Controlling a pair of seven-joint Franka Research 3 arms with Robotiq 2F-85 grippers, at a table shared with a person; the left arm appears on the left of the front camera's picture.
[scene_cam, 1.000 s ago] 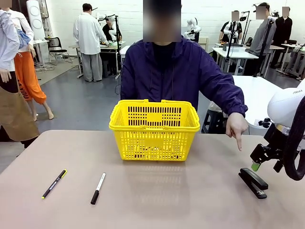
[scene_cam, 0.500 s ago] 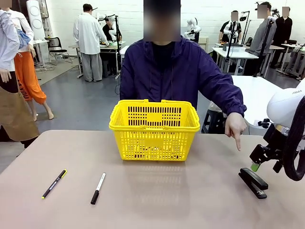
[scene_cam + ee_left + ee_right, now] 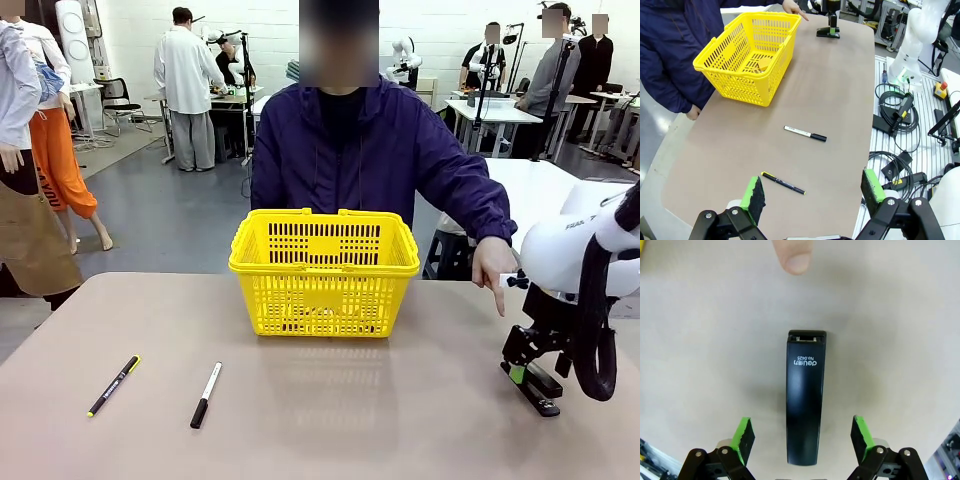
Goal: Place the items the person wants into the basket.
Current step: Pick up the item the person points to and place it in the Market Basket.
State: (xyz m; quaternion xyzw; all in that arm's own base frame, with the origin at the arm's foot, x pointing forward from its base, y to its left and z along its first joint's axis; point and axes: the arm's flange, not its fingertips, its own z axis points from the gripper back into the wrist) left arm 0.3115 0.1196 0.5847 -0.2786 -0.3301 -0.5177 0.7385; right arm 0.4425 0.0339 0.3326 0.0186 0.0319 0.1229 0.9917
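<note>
Taking the yellow shopping basket (image 3: 324, 270) as the landmark, it stands on the beige bench (image 3: 300, 420) near the far edge, just in front of the person (image 3: 370, 150) in the dark navy-purple jacket; in the left wrist view a small yellow item lies on its floor, too small to name. Well left of the basket and nearer the robot lies a black pen with yellow clip (image 3: 113, 385); right of that, below the basket's left corner, lies a white-and-black marker (image 3: 206, 394); both rest flat and apart from each other. The left gripper (image 3: 812, 192) hangs above the pen's end of the bench, far from the basket, its jaws spread wide with nothing between the green pads (image 3: 752, 192). To the right of the basket, the person's hand (image 3: 495, 268) points a finger downward at the bench. Further right still, the black stapler (image 3: 535, 388) lies flat on the bench, well apart from the basket; the right gripper (image 3: 518, 368) is low over it. In the right wrist view the stapler (image 3: 805, 397) lies lengthwise between the wide-open jaws, clear of both pads, nothing gripped; the person's fingertip (image 3: 794, 255) sits beyond the stapler's far end.
</note>
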